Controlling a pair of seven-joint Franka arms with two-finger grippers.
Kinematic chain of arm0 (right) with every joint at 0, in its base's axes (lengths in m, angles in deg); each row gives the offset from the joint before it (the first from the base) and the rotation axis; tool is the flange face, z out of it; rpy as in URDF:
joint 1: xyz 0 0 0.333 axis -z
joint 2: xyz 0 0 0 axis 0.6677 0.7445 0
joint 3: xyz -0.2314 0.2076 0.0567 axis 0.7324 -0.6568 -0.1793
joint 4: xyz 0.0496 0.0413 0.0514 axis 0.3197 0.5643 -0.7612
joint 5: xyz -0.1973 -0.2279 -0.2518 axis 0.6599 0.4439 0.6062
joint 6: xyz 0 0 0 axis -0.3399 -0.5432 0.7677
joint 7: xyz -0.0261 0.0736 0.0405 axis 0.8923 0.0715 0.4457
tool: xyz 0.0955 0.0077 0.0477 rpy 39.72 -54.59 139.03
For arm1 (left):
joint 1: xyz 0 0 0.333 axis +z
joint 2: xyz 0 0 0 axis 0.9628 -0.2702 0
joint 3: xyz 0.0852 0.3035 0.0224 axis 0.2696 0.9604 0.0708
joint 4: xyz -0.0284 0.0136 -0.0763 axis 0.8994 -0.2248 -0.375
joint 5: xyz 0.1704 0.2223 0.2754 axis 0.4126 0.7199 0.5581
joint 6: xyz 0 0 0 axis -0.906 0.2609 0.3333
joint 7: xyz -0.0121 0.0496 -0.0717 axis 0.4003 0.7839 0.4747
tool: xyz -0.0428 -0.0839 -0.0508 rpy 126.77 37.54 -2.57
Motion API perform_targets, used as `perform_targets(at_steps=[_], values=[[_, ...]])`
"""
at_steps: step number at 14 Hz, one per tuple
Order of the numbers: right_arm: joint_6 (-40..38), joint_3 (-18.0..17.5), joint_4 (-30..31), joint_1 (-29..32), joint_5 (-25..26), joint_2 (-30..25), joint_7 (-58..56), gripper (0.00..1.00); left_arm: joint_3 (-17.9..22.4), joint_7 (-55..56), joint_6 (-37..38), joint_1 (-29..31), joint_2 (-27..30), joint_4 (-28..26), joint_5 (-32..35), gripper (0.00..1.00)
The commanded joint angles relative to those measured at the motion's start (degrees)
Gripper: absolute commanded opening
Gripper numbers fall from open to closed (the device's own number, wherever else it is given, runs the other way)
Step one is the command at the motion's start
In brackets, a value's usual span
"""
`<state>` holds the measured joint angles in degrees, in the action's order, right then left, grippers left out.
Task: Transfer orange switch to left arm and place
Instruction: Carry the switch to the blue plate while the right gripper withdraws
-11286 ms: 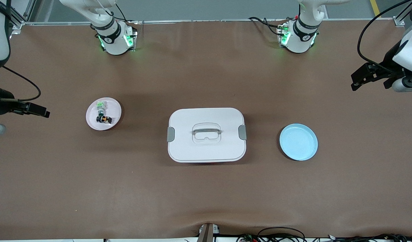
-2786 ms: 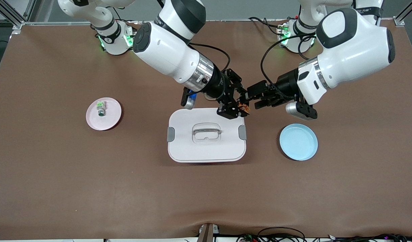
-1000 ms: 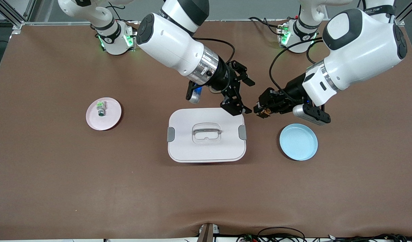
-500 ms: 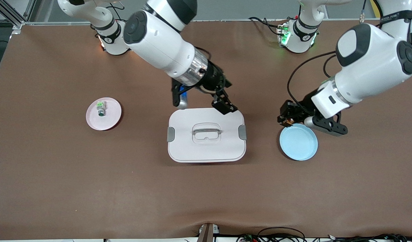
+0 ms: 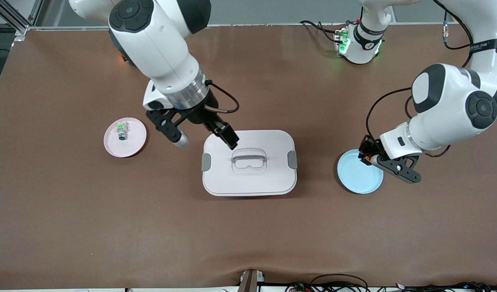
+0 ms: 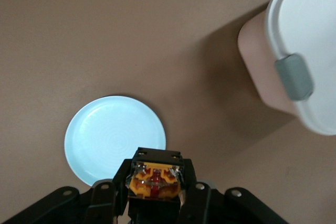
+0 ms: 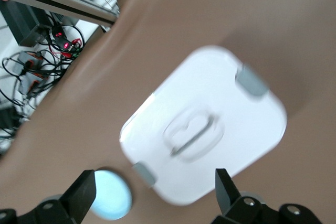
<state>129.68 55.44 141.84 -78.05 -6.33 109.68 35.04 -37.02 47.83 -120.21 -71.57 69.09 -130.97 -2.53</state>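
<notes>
Left wrist view: my left gripper [image 6: 156, 195] has its two fingers pressed in on the orange switch [image 6: 155, 179], its orange end facing the camera and its black body tucked between the pads. I hold it in the air over the rim of the light blue plate [image 6: 105, 137], and the plate's pale disc shows bare past my fingertips. The white box [image 6: 307, 40] sits well apart from the plate, with one grey side clip [image 6: 294, 76] showing on its wall. In the front view my left gripper [image 5: 368, 154] hangs over that edge of the blue plate [image 5: 356, 176] which faces the robots' bases, toward the left arm's end of the table; the switch [image 5: 366, 157] shows there only as a small orange speck between the black fingers. The box [image 5: 249, 162] stands in the middle of the table, between the blue plate and the pink plate [image 5: 131, 140]. My right gripper [image 5: 226, 136] is over the corner of the box nearest the pink plate, and in the right wrist view its fingers [image 7: 81, 195] are spread wide, holding nothing. A small green-topped grey switch [image 5: 120, 130] lies on the pink plate, toward the right arm's end of the table.
</notes>
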Motion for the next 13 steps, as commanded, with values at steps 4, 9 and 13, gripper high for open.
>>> perform_targets(at_steps=[4,9,13], values=[[-5.26,-0.71,0.35,7.67,7.23,-0.57,-35.25,1.00,-0.35,-11.97,-0.29,0.41,-4.50,0.17,9.66,0.00],[-19.04,-0.71,0.35,16.20,7.25,-0.74,-46.70,1.00,-0.35,-23.58,-10.54,0.50,-7.05,-4.65,11.34,0.00],[-26.35,-0.79,0.35,23.40,7.25,-2.06,-58.54,1.00,-0.44,-35.00,-20.05,2.08,-8.90,-9.49,11.34,0.00]])
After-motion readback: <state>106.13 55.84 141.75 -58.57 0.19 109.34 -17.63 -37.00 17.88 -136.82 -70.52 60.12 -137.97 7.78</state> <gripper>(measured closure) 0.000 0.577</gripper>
